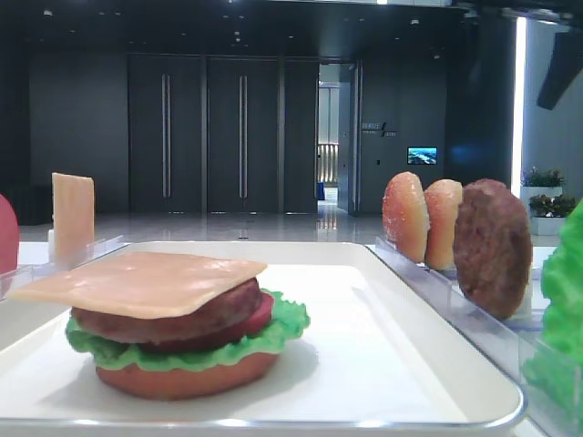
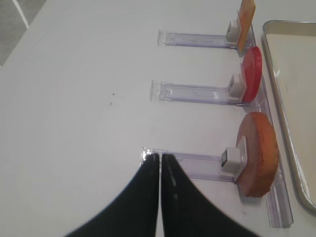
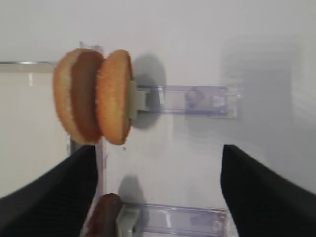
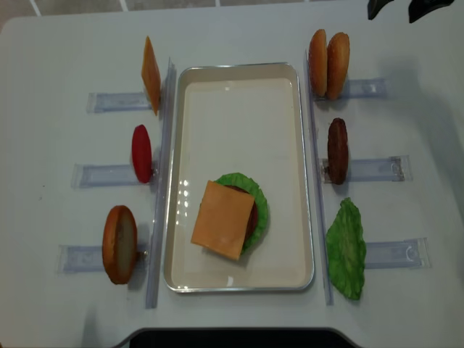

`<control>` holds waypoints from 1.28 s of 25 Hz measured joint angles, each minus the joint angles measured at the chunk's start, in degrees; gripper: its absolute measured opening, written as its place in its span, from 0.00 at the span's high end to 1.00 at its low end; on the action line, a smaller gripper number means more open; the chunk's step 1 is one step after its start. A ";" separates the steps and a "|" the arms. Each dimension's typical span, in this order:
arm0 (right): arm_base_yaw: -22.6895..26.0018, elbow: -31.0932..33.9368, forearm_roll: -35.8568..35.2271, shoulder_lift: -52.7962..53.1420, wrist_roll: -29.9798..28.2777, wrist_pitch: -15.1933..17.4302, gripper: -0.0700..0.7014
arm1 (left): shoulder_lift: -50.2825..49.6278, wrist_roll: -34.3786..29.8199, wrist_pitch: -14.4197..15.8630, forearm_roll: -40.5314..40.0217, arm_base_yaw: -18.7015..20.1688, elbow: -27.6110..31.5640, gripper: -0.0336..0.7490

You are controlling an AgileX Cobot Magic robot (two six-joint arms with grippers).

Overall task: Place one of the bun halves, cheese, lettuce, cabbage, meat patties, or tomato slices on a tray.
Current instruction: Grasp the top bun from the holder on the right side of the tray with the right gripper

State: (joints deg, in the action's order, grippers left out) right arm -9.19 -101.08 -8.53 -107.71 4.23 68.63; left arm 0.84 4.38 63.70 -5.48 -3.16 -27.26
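Note:
On the white tray [image 4: 239, 87] lies a stack: a bun base, lettuce [image 1: 282, 332], a tomato slice, a meat patty [image 1: 164, 319] and a cheese slice [image 4: 223, 220] on top. A speckled bun half [image 4: 317, 61] stands in the right rack beside a paler bun [image 4: 338, 64]. Both buns [image 3: 94, 101] show ahead of my right gripper [image 3: 158, 197], which is open and empty above the table at the far right [image 4: 395, 7]. My left gripper [image 2: 159, 157] is shut on nothing, short of the end of a clear rack left of a flat bun [image 2: 256, 154].
Left racks hold a cheese slice [image 4: 151, 75], a tomato slice [image 4: 141, 153] and a bun [image 4: 119, 244]. Right racks hold a patty [image 4: 337, 150] and a lettuce leaf [image 4: 346, 249]. Clear rack rails [image 4: 373, 168] stick out on both sides of the tray.

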 joint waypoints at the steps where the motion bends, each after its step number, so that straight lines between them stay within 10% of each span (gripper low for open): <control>1: -1.42 -0.36 0.05 -0.07 1.08 0.00 0.27 | 0.00 0.00 0.00 0.00 0.00 0.00 0.96; 13: -12.30 -0.54 -1.52 -0.49 11.11 -4.42 0.27 | 0.00 0.00 0.00 -0.05 0.00 0.00 0.96; 32: -12.82 -0.56 -1.20 -7.98 12.29 -9.11 0.27 | 0.00 0.00 0.00 -0.05 0.00 0.00 0.96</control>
State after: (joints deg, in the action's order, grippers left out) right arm -22.01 -101.64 -9.73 -115.69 16.52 59.52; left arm 0.84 4.38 63.70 -5.53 -3.16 -27.26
